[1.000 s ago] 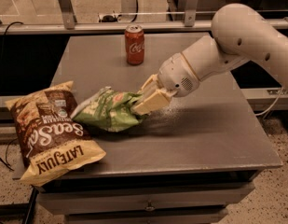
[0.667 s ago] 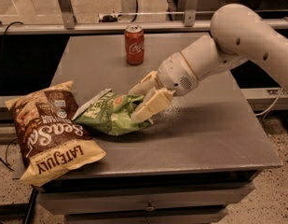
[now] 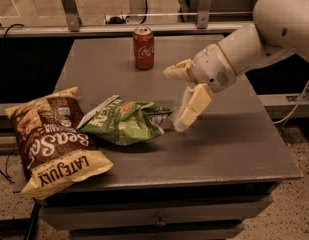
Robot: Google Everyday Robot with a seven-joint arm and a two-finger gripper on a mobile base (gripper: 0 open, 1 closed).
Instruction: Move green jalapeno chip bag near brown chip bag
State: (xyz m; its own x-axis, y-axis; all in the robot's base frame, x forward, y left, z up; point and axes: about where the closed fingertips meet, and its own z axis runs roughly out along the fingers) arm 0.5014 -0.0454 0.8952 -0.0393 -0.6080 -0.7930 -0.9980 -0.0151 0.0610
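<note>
The grey metal table (image 3: 234,149) carries everything here, and over its right side reaches the big white robot arm (image 3: 274,29), now drawn back to the right from where it was a second ago. On the near left corner lies the large dark brown chip bag with tan-yellow ends (image 3: 54,139), flat, its near end hanging over the table edge. Right against it, touching or all but touching its right edge, sits the small crinkly green jalapeno chip bag with the white top band (image 3: 126,124), resting on the tabletop with nothing holding it. And there's the change: the cream two-finger gripper (image 3: 173,99), which was clamped on that bag's right end a moment back, has let go and come away. It now hangs just right of the bag with its fingers spread wide and nothing between them. That reads as a release, so the green bag looks delivered and the task as good as done. Further back, a red cola can (image 3: 143,47) stands upright near the far edge, well apart from both bags and from the gripper, so I judge it no obstacle to a retreat.
</note>
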